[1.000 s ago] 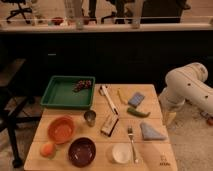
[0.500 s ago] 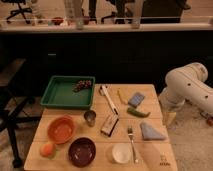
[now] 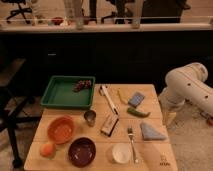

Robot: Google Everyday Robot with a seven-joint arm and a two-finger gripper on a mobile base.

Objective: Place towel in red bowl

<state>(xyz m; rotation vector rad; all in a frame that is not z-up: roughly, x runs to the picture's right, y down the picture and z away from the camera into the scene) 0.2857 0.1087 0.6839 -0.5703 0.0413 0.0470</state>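
A grey-blue folded towel (image 3: 151, 132) lies on the right side of the wooden table (image 3: 75, 117). An orange-red bowl (image 3: 62, 129) sits at the table's left, empty. My white arm (image 3: 187, 85) hangs beside the table's right edge. The gripper (image 3: 170, 117) points down just off that edge. It is above and to the right of the towel and holds nothing that I can see.
A green tray (image 3: 60, 95) with grapes (image 3: 83, 85) stands at the back left. Also on the table are a dark maroon bowl (image 3: 82, 151), a white bowl (image 3: 121, 152), a fork (image 3: 132, 142), a metal cup (image 3: 90, 117), a blue sponge (image 3: 136, 99), a long white utensil (image 3: 109, 99) and an orange fruit (image 3: 47, 149).
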